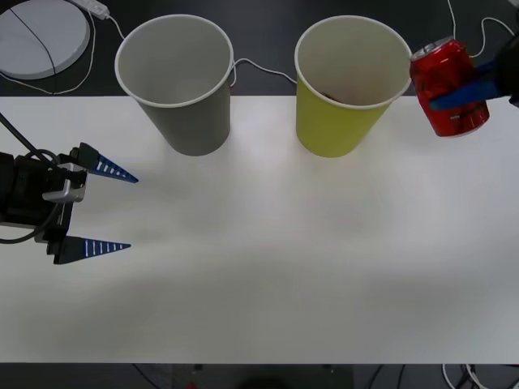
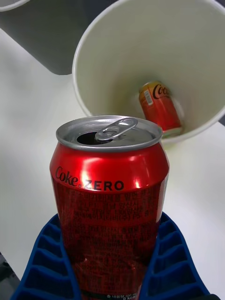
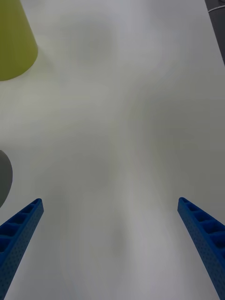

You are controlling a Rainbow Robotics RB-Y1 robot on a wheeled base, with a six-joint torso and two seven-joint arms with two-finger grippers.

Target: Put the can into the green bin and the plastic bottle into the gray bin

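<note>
The right gripper (image 1: 466,91) held the can (image 1: 448,87) clamped aloft beside the green bin (image 1: 349,89), apparently needing to move over its rim and let go, while the left gripper (image 1: 104,208) waited open over the table (image 1: 284,267).

The front camera looked down from above at the desk (image 1: 268,284). The right wrist camera sat close behind the can (image 2: 110,197), facing the green bin (image 2: 140,61), which both views shared.
</note>
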